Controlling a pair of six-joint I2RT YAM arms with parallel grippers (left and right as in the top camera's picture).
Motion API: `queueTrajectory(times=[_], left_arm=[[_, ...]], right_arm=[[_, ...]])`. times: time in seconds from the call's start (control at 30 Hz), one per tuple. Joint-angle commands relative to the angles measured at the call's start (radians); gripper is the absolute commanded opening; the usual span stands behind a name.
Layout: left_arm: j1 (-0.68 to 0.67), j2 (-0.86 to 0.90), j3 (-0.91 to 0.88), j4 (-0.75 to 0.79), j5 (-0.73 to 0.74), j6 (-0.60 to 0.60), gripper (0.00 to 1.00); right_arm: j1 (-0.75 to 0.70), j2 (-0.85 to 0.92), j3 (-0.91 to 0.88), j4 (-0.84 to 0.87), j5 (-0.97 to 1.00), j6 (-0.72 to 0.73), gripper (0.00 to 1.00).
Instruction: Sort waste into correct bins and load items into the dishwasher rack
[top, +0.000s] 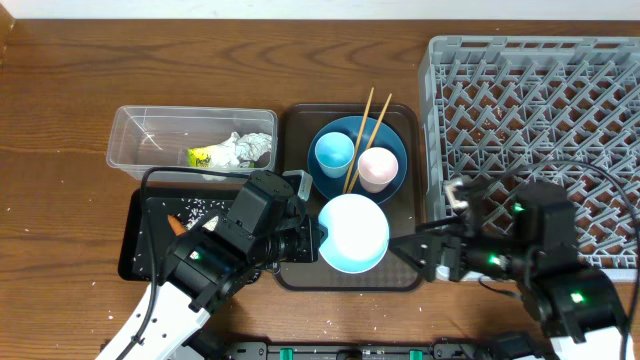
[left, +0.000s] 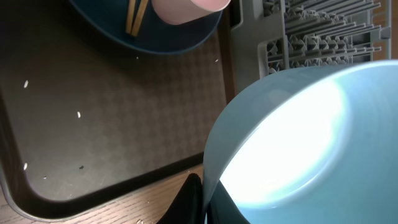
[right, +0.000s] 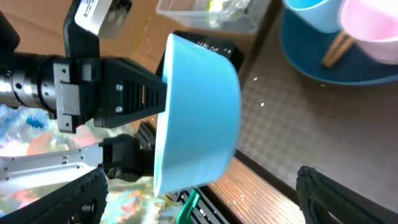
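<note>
Overhead view: the left gripper (top: 305, 238) pinches the rim of the bowl (top: 352, 232) (white inside, pale blue outside) and holds it above the near edge of the brown serving tray (top: 296, 120), between the two arms. The right gripper (top: 425, 255) sits just beside the bowl's right side, its claw spread and holding nothing. The dishwasher rack (top: 540, 90) lies to the right, behind that arm. This looks like a hand-over, so the right claw should likely take the rim well away from the left one.

Left wrist view: the bowl fills the lower right, tipped on its side. The tray floor below it carries a few white crumbs (left: 79, 114), and beyond stands the pink cup (left: 186, 7) on the dark blue plate (left: 168, 40). The left claw's tips show at the bottom centre, one on each side of the bowl's rim.

Right wrist view: the bowl stands on edge, its rim nipped between the left arm's black fingers (right: 134, 93). The right arm's own fingers sit wide apart at the lower corners, not touching it. A good take would probably straddle the wall squarely and close firmly before the left lets go (the smooth surface may slip). The bowl could then travel clear of the pink cup toward the rack.
</note>
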Motion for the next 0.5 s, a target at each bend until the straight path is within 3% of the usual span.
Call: queueTrajectory(times=[0.0, 0.1, 0.23, 0.47], left_arm=[[0.003, 0.0, 0.021, -0.001, 0.018, 0.014, 0.06], [0.003, 0.0, 0.021, -0.004, 0.018, 0.014, 0.06], [0.003, 0.0, 0.021, -0.014, 0.017, 0.014, 0.06], [0.003, 0.0, 0.021, -0.017, 0.017, 0.015, 0.06]], right_arm=[[0.087, 0.05, 0.003, 0.063, 0.043, 0.072, 0.91], [0.151, 0.103, 0.003, 0.118, 0.09, 0.103, 0.83], [0.195, 0.167, 0.003, 0.126, 0.154, 0.105, 0.79], [0.2, 0.198, 0.003, 0.151, 0.153, 0.104, 0.59]])
